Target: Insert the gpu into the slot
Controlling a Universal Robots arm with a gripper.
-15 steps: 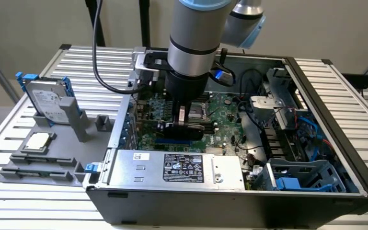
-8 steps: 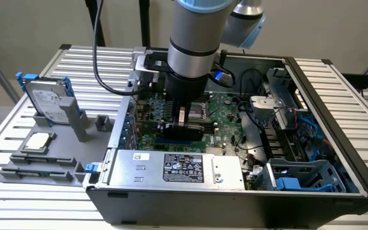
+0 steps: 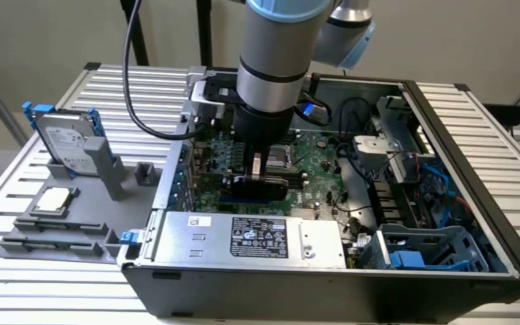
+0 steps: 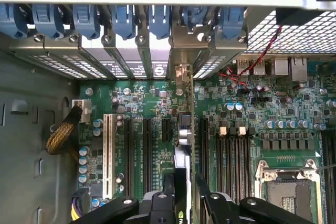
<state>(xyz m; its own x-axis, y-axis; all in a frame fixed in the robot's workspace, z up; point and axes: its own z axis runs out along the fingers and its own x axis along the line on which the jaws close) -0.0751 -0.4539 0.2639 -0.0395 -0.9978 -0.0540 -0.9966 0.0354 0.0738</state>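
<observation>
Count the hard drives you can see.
1: the hard drive stands in a grey holder at the exterior view's left; others may be hidden inside the case.

Exterior view: elevated, mid-range, angled down into the open computer case (image 3: 332, 291). Wrist view: close, looking past the pincer (image 4: 184, 182) onto the motherboard (image 4: 152, 103), which both views share.
</observation>
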